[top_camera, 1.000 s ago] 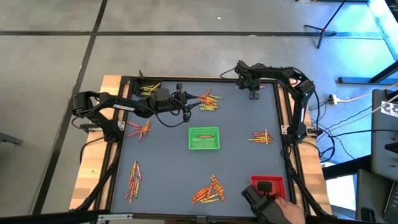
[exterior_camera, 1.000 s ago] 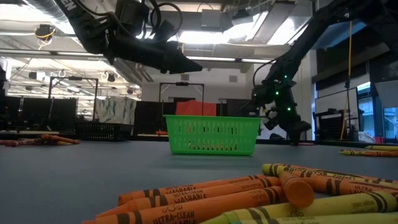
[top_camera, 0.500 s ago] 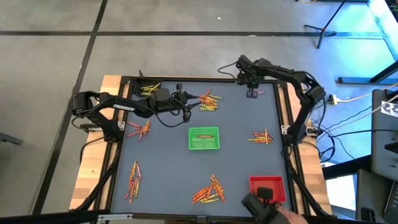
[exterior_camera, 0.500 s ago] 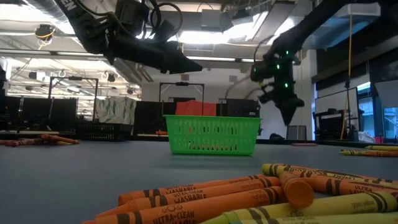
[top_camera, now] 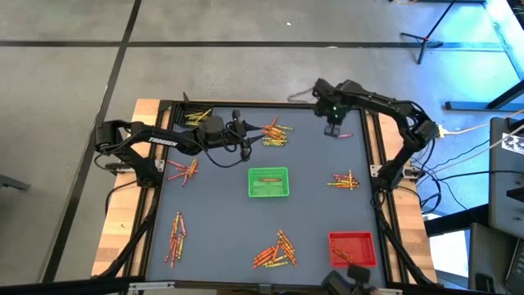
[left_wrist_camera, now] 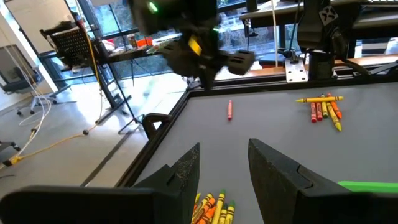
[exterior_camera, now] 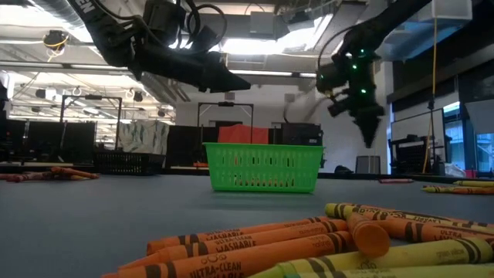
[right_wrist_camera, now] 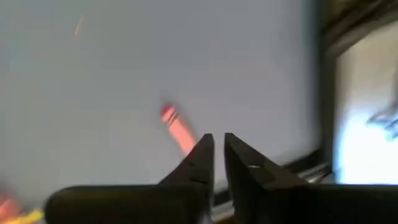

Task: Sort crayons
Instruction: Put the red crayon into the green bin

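Observation:
Crayons lie in small heaps on the grey table: one at the far middle [top_camera: 274, 131], others at the left [top_camera: 184, 170], near left [top_camera: 176, 238], near middle [top_camera: 276, 250] and right [top_camera: 345, 179]. A single red crayon [right_wrist_camera: 177, 129] lies flat near the far right corner, also seen in the left wrist view [left_wrist_camera: 229, 109]. My right gripper [right_wrist_camera: 217, 146] hangs above it, pointing down, its fingers a narrow slit apart with nothing between them. My left gripper [left_wrist_camera: 224, 155] hovers open, nearly level, just left of the far middle heap [left_wrist_camera: 211, 208].
A green square tray [top_camera: 268, 182] stands at the table's middle and a red one [top_camera: 352, 248] at the near right corner. More crayons lie at the far left corner [top_camera: 196, 116]. A raised frame [top_camera: 372, 147] runs along the table's edges.
My right gripper has risen from just above the table at the far right corner to well above it, swinging slightly toward the near edge and rolling about its own axis. My left arm has kept still.

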Controlling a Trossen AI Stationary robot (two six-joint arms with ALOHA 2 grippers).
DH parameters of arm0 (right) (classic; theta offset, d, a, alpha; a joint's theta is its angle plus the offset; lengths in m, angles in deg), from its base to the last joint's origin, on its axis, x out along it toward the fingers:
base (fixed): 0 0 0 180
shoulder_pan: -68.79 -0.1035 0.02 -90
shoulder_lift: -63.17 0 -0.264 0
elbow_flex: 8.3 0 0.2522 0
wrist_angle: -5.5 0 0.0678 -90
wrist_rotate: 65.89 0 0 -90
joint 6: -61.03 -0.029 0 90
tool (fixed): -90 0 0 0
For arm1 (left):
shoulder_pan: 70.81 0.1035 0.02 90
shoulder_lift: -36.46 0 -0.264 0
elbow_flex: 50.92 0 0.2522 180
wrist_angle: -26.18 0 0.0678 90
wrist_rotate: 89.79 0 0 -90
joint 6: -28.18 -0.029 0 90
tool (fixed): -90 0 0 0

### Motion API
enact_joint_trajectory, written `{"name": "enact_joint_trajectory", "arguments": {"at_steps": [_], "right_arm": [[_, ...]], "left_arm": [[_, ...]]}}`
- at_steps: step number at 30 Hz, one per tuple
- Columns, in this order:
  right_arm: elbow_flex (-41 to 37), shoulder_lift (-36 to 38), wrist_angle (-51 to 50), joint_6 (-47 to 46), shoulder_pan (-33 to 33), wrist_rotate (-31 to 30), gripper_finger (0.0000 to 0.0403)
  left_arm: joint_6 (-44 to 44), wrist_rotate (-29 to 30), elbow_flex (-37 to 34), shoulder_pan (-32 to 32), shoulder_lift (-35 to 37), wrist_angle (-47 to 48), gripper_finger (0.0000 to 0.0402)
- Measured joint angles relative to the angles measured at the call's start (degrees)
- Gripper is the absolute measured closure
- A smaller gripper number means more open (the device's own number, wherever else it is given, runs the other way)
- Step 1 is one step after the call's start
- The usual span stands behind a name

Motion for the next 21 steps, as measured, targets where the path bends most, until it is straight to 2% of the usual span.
{"name": "enact_joint_trajectory", "arguments": {"at_steps": [8,12,15,18,21], "right_arm": [[-8.99,-0.02,-6.87,-7.25,-3.08,1.76,0.0224],[-12.21,-0.02,-10.04,-9.54,-6.58,1.83,0.0171],[-13.96,-0.02,-10.67,-11.62,-9.66,1.76,0.0155],[-15.90,-0.02,-9.34,-12.20,-12.65,1.34,0.0156],[-17.55,-0.02,-5.76,-11.89,-14.80,-5.57,0.0165]], "left_arm": [[0.03,0.00,0.00,-0.02,0.00,-0.01,0.0282],[0.04,0.00,0.00,-0.01,0.00,-0.28,0.0282],[0.04,0.00,0.00,-0.02,0.00,-0.27,0.0282],[0.04,0.00,0.00,-0.02,0.00,-0.31,0.0282],[0.04,0.00,0.00,-0.02,0.00,-0.31,0.0282]]}}
